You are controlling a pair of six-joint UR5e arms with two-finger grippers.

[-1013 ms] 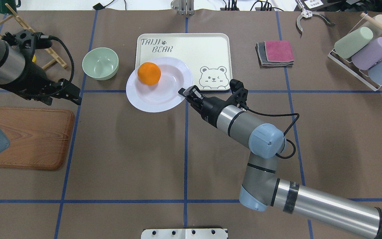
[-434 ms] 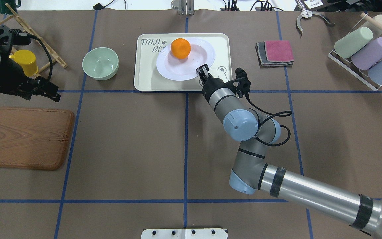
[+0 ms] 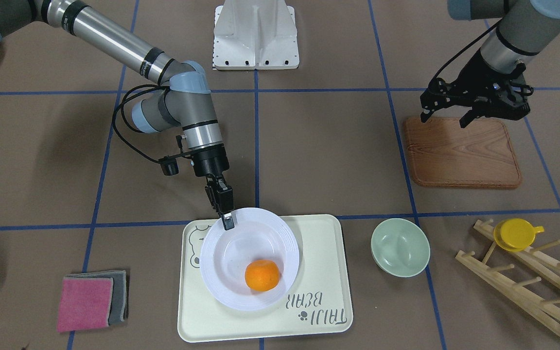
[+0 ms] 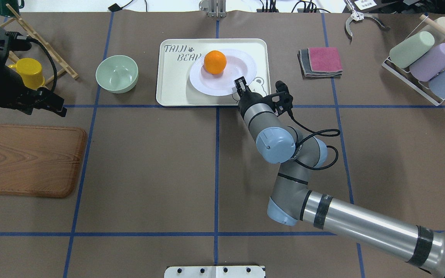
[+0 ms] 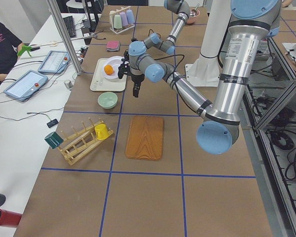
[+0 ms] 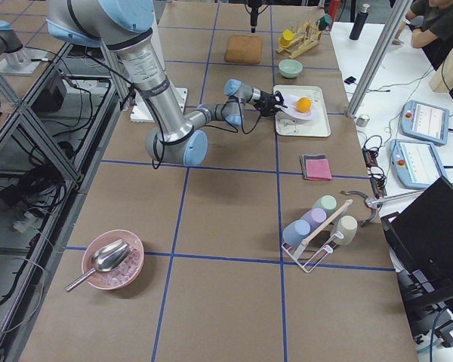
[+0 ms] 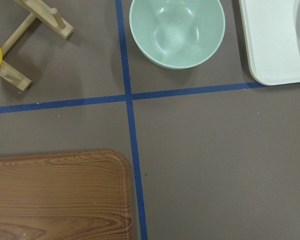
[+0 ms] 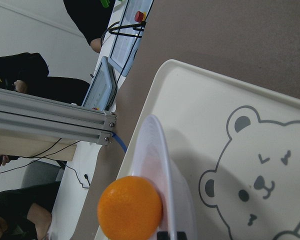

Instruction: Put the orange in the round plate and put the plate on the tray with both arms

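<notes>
The orange [image 4: 214,61] lies in the white round plate [image 4: 228,79], toward its far rim. The plate is over the cream tray [image 4: 176,88], covering part of the bear drawing. My right gripper [image 4: 240,85] is opening at the plate's near rim, also clear in the front view [image 3: 226,219]. The right wrist view shows the plate [image 8: 162,165] edge-on with the orange [image 8: 130,207] beside the tray's bear [image 8: 255,165]. Whether the plate rests flat on the tray I cannot tell. My left gripper [image 4: 50,105] hangs open and empty, well left of the tray.
A pale-green bowl [image 4: 117,73] sits left of the tray. A wooden board [image 4: 31,160] lies near left, below the left gripper. A wooden rack holds a yellow cup [image 4: 29,71] at far left. Folded cloths [image 4: 321,61] and a rack of cups [image 4: 425,61] are at the right.
My right gripper has carried the plate with the orange from the tray's near-left corner to over the tray. My left arm has pulled back to the left.
</notes>
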